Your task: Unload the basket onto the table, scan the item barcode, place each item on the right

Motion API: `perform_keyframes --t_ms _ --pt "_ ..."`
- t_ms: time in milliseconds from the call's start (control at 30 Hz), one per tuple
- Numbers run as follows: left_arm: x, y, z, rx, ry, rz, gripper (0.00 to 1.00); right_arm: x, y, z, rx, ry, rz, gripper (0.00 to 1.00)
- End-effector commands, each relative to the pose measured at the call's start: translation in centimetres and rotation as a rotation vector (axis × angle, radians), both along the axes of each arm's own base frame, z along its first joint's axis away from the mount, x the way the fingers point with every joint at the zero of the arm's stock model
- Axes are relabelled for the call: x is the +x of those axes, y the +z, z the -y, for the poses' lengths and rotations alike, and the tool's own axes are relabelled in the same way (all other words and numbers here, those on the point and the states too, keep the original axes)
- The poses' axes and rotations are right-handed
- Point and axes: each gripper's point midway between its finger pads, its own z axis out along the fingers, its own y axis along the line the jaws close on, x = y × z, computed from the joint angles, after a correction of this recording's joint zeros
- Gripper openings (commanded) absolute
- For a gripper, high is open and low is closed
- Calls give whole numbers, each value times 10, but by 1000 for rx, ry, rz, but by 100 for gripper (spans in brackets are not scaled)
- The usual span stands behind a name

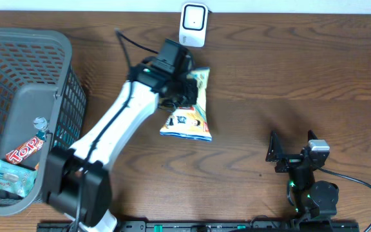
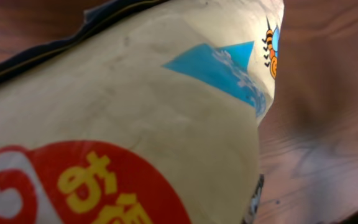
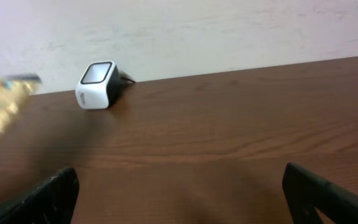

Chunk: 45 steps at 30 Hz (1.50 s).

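Clenching snack bag [image 1: 190,121]: left gripper [image 1: 187,90], near scanner [image 1: 193,24] | right gripper [image 1: 275,153]: spread wide, well apart from snack bag

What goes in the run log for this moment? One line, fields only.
left gripper: shut on snack bag | snack bag: near scanner, on its table side | right gripper: open, empty, apart from snack bag

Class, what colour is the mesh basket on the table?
The basket is grey, shown best in the overhead view.
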Motion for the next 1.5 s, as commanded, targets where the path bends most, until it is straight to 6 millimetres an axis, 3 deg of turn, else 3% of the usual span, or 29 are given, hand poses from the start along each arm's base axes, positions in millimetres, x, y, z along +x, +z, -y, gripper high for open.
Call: perform_keyframes --t_ms 0,200,333,367,433,500,567,633,700,733,767,800,833,867,1033,1167,1300,1467 --pt "-4 -31 15 43 -46 -41 7 0 -2 0 -16 0 -5 99" --pt "-19 -77 36 87 -80 -134 7 0 -2 0 -16 0 -5 99" --pt "-25 -93 45 101 -106 -154 7 0 -2 0 -16 0 -5 99" --pt "-25 -93 47 99 -109 -150 14 0 -2 0 -16 0 -5 99" --pt "-21 -88 50 87 -111 -130 52 0 -2 0 -16 0 -5 99" --pt "-16 -77 51 71 -106 -103 83 0 -2 0 -16 0 -5 99" --pt "-6 -57 51 44 -94 -59 92 0 -2 0 -16 0 -5 99" --pt "4 -33 49 12 -78 -6 93 0 -2 0 -16 0 -5 99" --pt "13 -1 45 -27 -59 61 92 0 -2 0 -16 0 -5 99" --pt "15 8 44 -39 -54 82 84 0 -2 0 -16 0 -5 99" --pt "15 17 43 -50 -52 102 66 0 -2 0 -16 0 -5 99" --pt "15 23 43 -56 -52 113 38 0 -2 0 -16 0 -5 99" --pt "13 27 43 -61 -53 119 19 0 -2 0 -16 0 -5 99" --pt "12 29 44 -63 -57 122 8 0 -2 0 -16 0 -5 99" --pt "1 17 52 -49 -86 96 8 0 -2 0 -16 0 -5 99" --pt "-11 -8 56 -18 -107 42 8 0 -2 0 -16 0 -5 99" --pt "-19 -49 51 44 -107 -38 8 0 -2 0 -16 0 -5 99" --pt "-15 -100 25 202 28 -104 8 0 -2 0 -16 0 -5 99"
